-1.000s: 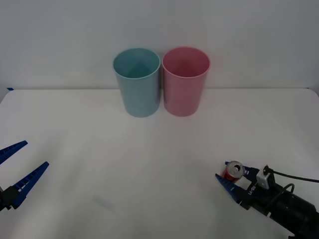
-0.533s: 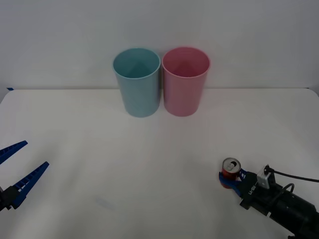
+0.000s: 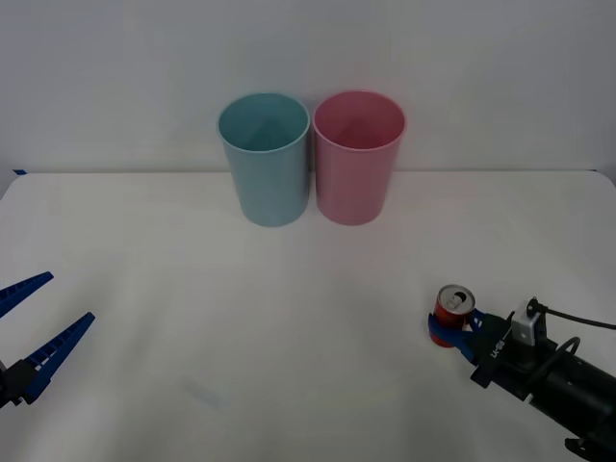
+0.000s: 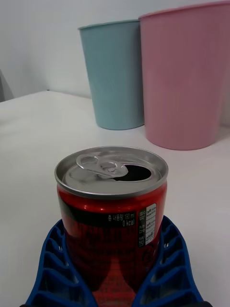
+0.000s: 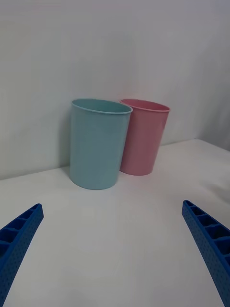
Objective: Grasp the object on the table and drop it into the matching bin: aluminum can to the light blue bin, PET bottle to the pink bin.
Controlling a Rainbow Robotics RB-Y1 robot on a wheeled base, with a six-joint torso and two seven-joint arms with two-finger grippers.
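Red aluminum can (image 3: 452, 309) is the task's thing, yet it is the smallest item here, so the larger ones come first. Widest of all is the white table (image 3: 289, 318), which carries everything else. Toward twelve o'clock, at its far edge, stand the light blue bin (image 3: 265, 159) and the pink bin (image 3: 358, 157), both upright with open rims, the blue one on the left and the pink one on the right, just beside each other; whether their walls touch cannot be told. From the left wrist camera the light blue bin (image 5: 98, 144) stands slightly in front of the pink bin (image 5: 143, 136).

At about eight o'clock, over the near left part of the table, the left gripper (image 3: 29, 329) hangs with its blue ribbed fingers (image 5: 207, 237) spread wide and nothing between them, well apart from the bins and the can.

At about four o'clock, near the front right of the table, the right gripper (image 3: 449, 328) has its blue fingers (image 4: 55, 268) closed against the lower sides of the can (image 4: 112, 213). The can stands upright, its silver top and opened pull-tab facing up, well apart from both bins, which appear beyond it in the right wrist view.
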